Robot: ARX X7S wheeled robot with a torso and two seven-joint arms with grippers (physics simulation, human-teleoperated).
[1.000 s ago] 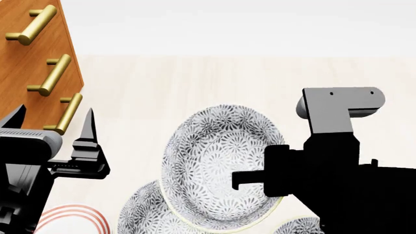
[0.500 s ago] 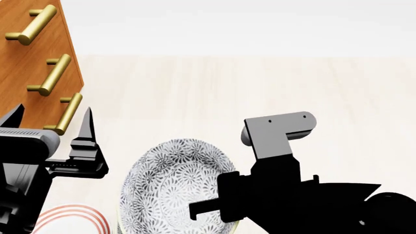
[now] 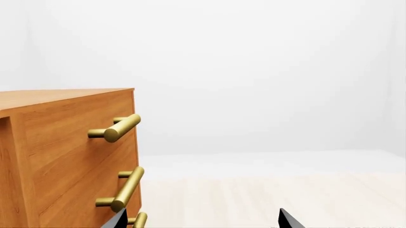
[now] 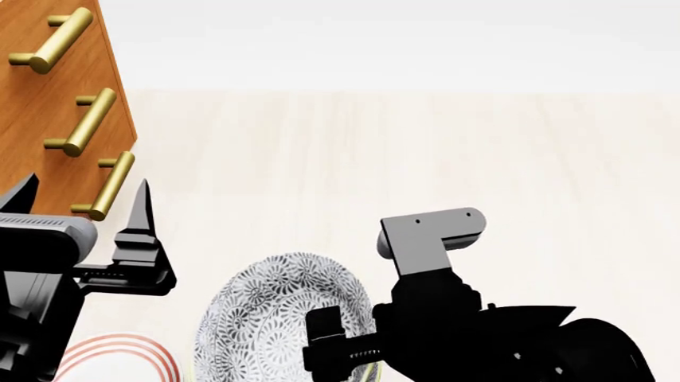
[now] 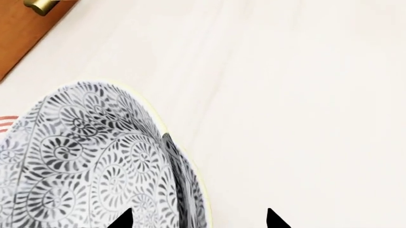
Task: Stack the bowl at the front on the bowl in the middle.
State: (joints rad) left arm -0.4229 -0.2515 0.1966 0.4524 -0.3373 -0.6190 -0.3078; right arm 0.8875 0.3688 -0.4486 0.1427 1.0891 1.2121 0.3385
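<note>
From my head, I see my right gripper (image 4: 342, 348) low down in the middle. It is open around the rim of a patterned bowl (image 4: 279, 318), with one finger inside and one outside. The bowl sits on another bowl, and I look into it. My left gripper (image 4: 80, 203) is at the left, spread wide, with nothing in it. Just beside it is a wooden drawer chest (image 4: 48, 95) with gold handles (image 4: 91, 121). A plate with red rings (image 4: 117, 354) peeks in at the bottom left, on the pale table (image 4: 425, 151).

From my left wrist, I see the drawer chest (image 3: 63, 152) and its handles (image 3: 120, 128). Two black fingertips (image 3: 288, 221) stand far apart.

From my right wrist, the bowl (image 5: 82, 161) fills the lower part. Its rim sits between my two fingertips (image 5: 274, 219). The table (image 5: 304, 95) lies behind it.
</note>
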